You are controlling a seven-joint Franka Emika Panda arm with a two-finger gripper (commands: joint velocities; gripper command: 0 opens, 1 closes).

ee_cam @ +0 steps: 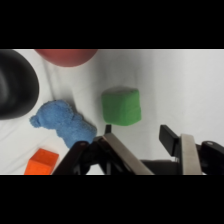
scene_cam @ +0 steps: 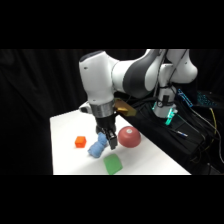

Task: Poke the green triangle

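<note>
- While I hold the gripper (ee_cam: 145, 140) low over the white table (scene_cam: 67, 150), its fingers stand apart, gripping nothing.
- My target, the green triangle (ee_cam: 121, 105), lies flat just ahead of them, beside the blue lumpy piece (ee_cam: 62, 122).
- It looks light and softish; I'd press its flat top centre, gently, lest it slide.

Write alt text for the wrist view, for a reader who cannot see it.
Seen from the wrist, the gripper hangs open over a white table, its two fingers rising from the bottom edge just below the green triangle. A blue lumpy piece lies left of the green block, an orange cube sits at the lower left, and a red bowl shows at the top.
</note>
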